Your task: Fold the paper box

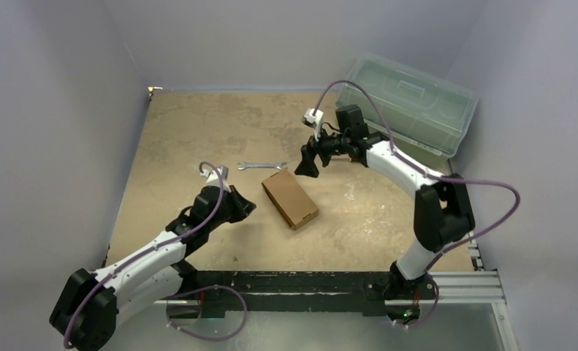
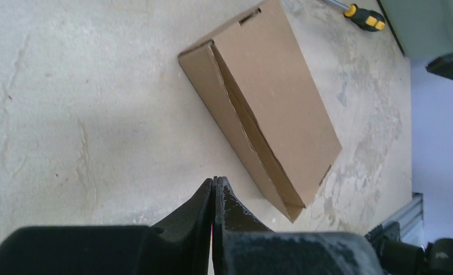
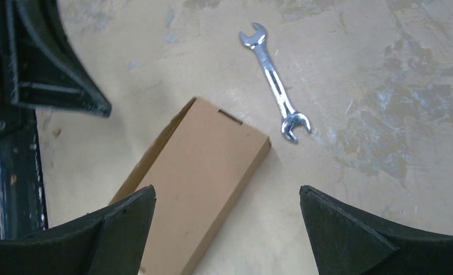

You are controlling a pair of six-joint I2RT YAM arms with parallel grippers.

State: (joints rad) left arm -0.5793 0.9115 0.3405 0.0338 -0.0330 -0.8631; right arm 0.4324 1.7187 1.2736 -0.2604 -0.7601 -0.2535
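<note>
Well, from the overhead camera we are seeing the paper box (image 1: 290,199) lying flat mid-table (image 1: 198,124), between the two arms and touching neither. The left gripper (image 1: 245,207) is hanging just to its left. The right gripper (image 1: 305,165) is hovering beyond its far end, near a wrench (image 1: 261,165). A green-tinted plastic bin (image 1: 410,102) is sitting in the far right corner.

Now the left wrist camera: those fingers (image 2: 204,200) are pressed tightly together, pinching nothing. The box is showing plain brown matte cardboard, with crisp edges and small slots cut near its ends. Along one long side a seam is gaping slightly, so we are judging the fold almost finished rather than sealed. A screwdriver (image 2: 364,15) is lying beyond it.

Over to the right wrist camera: the jaws are spread wide and empty, framing the box's end from above. The wrench is gleaming, smooth steel on the mottled, scuffed table.

To close it well, we are thinking the pressed left fingers should be working along that loose seam as a blunt pusher. Meanwhile the right arm should be bracing the opposite side, gently, so the thin card is not creasing.
</note>
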